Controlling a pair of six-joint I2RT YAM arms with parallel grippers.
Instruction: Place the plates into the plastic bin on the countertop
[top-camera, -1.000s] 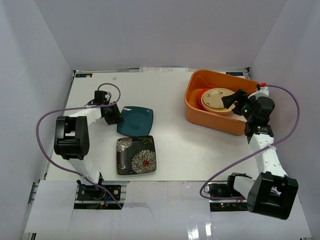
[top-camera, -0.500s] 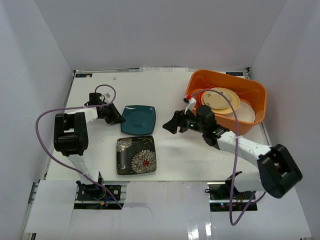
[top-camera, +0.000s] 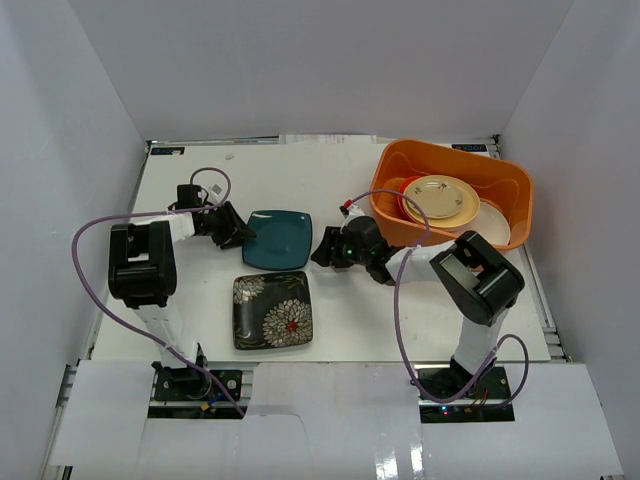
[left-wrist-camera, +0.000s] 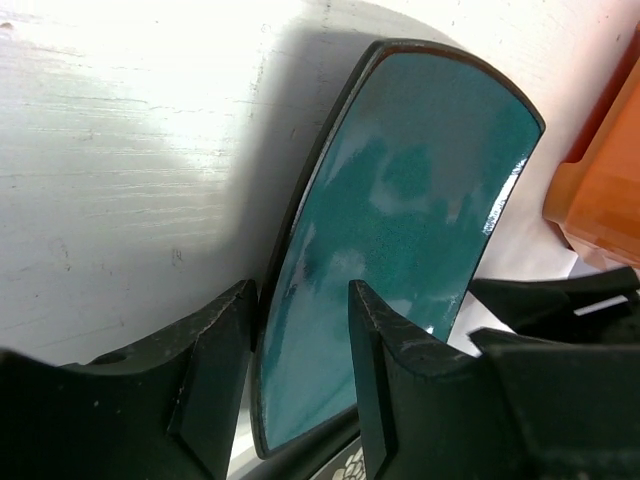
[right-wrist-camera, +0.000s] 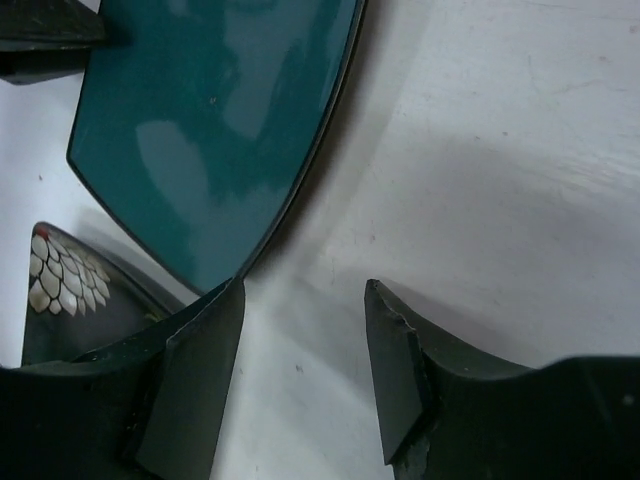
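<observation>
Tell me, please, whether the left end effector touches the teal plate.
Cannot tell: left wrist view shows the left end effector straddling the teal plate rim, contact unclear.

The teal plate (top-camera: 276, 240) and floral plate (top-camera: 273, 309) rest on the countertop (top-camera: 330, 180); round plates (top-camera: 437, 197) sit stacked inside the orange bin (top-camera: 455, 152).

Overhead; 2 wrist close-ups share plate (left-wrist-camera: 400, 230).
</observation>
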